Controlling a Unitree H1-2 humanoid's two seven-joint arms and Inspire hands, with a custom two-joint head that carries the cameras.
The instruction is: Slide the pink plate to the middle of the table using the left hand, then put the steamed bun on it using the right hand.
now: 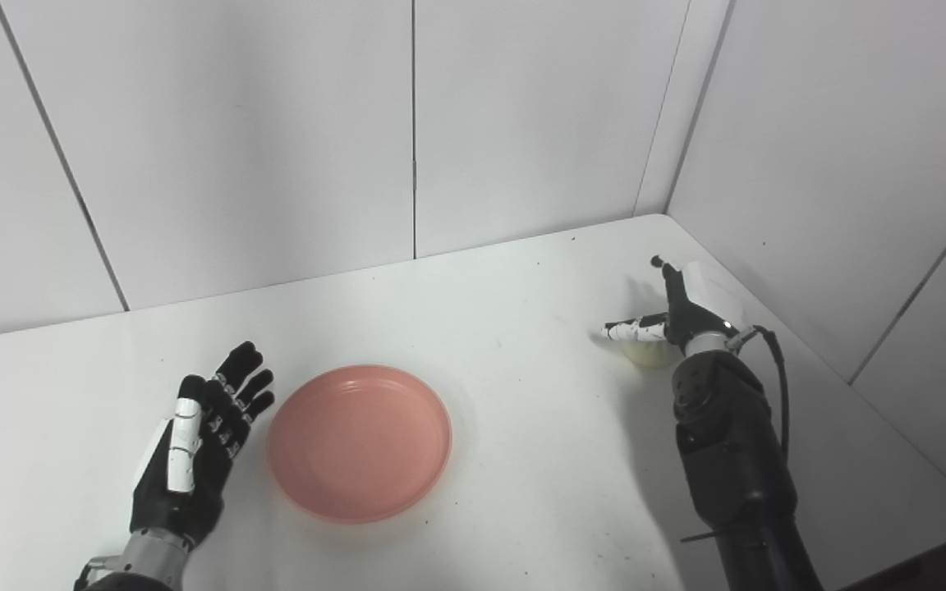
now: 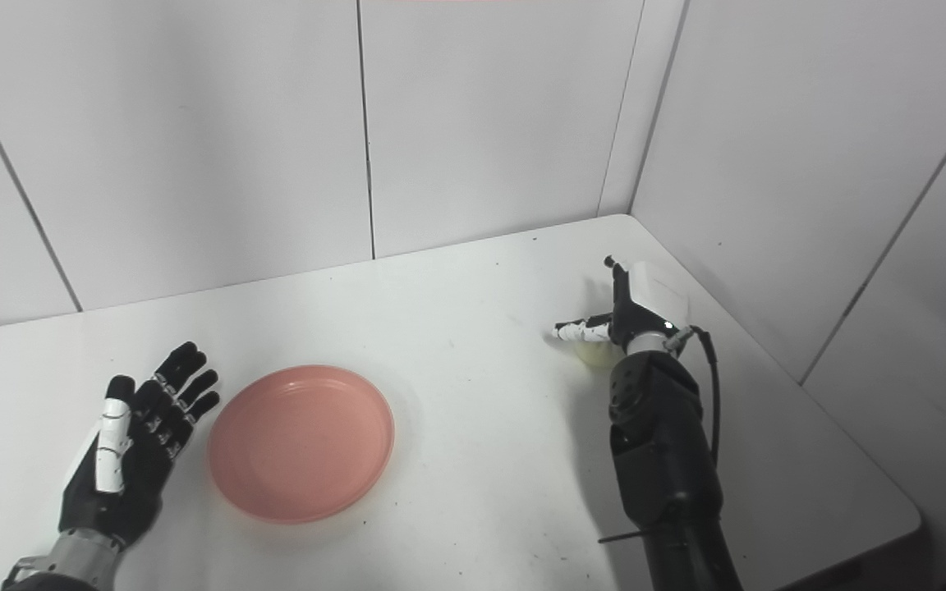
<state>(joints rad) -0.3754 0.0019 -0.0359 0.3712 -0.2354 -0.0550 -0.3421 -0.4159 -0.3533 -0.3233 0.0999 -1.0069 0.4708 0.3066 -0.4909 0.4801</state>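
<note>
Pink plate (image 1: pixel 360 442) sits flat on the white table (image 1: pixel 522 460), left of centre. Left eye view: left hand (image 1: pixel 194 455) lies just beside the plate's left rim, palm up, fingers spread, holding nothing; a thin gap of table shows between them. Right hand (image 1: pixel 674 316) is near the far right corner, thumb out to the left, over a pale bun (image 1: pixel 645 353). Most of the bun is hidden by hand and wrist; whether the fingers grip it, cannot tell. Bare table between plate and bun.

Right eye view: same layout. Plate (image 2: pixel 302 443) empty. Left hand (image 2: pixel 132 447) open beside it. Right hand (image 2: pixel 633 316) covers the bun (image 2: pixel 594 353), only its near edge showing; black forearm (image 2: pixel 662 460) blocks the rest. Grey wall panels (image 2: pixel 481 115) close behind.
</note>
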